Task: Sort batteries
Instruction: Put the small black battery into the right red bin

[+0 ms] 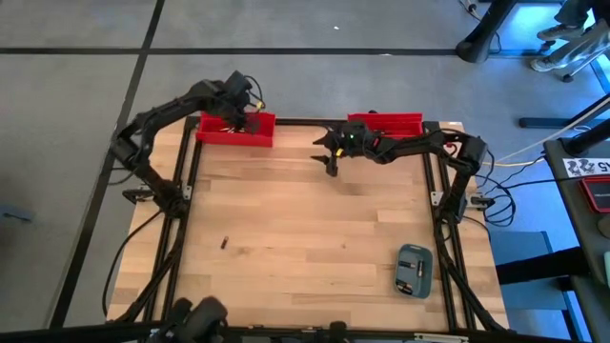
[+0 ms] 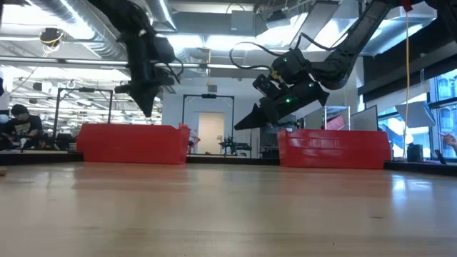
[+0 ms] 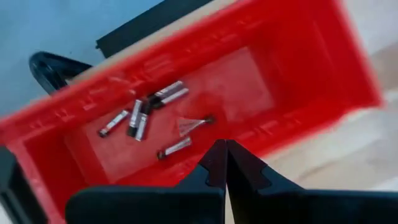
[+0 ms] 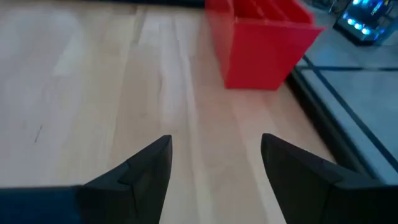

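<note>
Two red bins stand along the far edge of the table (image 1: 286,219): the left bin (image 1: 235,130) in the upper left-centre of the high view, the right bin (image 1: 385,123) in the upper centre-right. The left wrist view shows the left bin's floor holding several batteries (image 3: 138,121) — small dark cells with silvery ends, lying loose in a scattered group. The contents of the right bin cannot be made out. One single battery (image 1: 224,243) lies on the bare wood in the lower left of the high view, well apart from both bins. A grey-blue case (image 1: 414,270) rests at the lower right. The left gripper (image 3: 222,158) hangs over the left bin, fingers clenched together and holding nothing. The right gripper (image 4: 214,162) hovers above the table beside the right bin — fingers spread wide, empty.
</note>
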You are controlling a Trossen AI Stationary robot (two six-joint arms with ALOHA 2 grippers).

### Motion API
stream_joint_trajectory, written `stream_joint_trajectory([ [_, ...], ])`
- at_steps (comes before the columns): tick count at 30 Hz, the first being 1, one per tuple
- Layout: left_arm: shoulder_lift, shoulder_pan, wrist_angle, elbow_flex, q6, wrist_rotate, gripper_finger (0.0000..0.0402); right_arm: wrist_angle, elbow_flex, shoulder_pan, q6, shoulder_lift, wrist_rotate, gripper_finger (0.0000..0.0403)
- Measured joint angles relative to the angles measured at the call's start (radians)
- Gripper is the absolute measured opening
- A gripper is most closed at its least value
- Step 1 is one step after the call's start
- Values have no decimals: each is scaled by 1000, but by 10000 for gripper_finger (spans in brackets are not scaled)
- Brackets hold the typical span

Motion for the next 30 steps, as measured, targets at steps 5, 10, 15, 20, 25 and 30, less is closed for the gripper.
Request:
stream_joint_trajectory([
  [5, 64, 31, -11, 74, 57, -2, 4, 33, 6, -12, -3, 0, -19, 247],
  [10, 40, 25, -9, 115, 88, -14, 2, 43, 6, -15, -18, 0, -20, 247],
  [15, -45, -33, 6, 121, 116, -31, 1, 46, 6, -15, -36, 0, -20, 247],
  [20, -167, -148, 109, 48, 123, -83, 1, 46, 6, -15, -31, 0, -20, 247],
  [25, -337, -271, 272, -161, 125, -90, 0, 44, 6, -15, -9, 0, -20, 247],
  [30, -498, -439, 351, -359, 31, -134, 0, 42, 6, -7, 44, 0, -21, 247],
])
